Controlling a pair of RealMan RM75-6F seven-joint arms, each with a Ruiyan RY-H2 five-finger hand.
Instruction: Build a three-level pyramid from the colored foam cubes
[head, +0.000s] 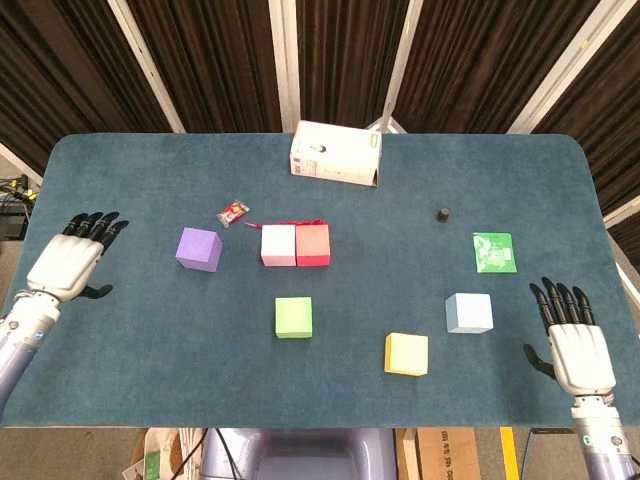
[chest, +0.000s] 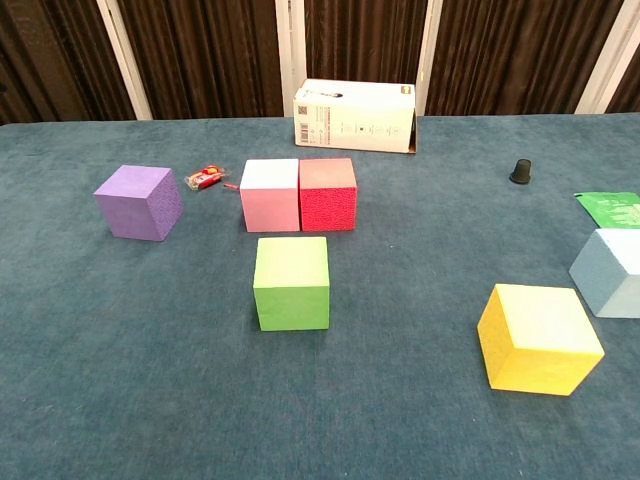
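Observation:
A pink cube (head: 278, 245) (chest: 271, 194) and a red cube (head: 313, 245) (chest: 328, 193) stand side by side, touching, mid-table. In front of them sits a green cube (head: 293, 317) (chest: 291, 282). A purple cube (head: 198, 249) (chest: 139, 201) lies to the left, a yellow cube (head: 406, 354) (chest: 537, 338) and a light blue cube (head: 468, 313) (chest: 611, 272) to the right. My left hand (head: 70, 263) hovers open over the table's left side, well left of the purple cube. At the right front corner my right hand (head: 572, 343) is open, right of the blue cube. The chest view shows neither hand.
A white cardboard box (head: 335, 154) (chest: 354, 116) lies at the back centre. A small red wrapped candy (head: 233, 212) (chest: 206, 178) sits near the pink cube. A small black cap (head: 442, 214) (chest: 520, 171) and a green packet (head: 494, 252) (chest: 611, 208) are on the right.

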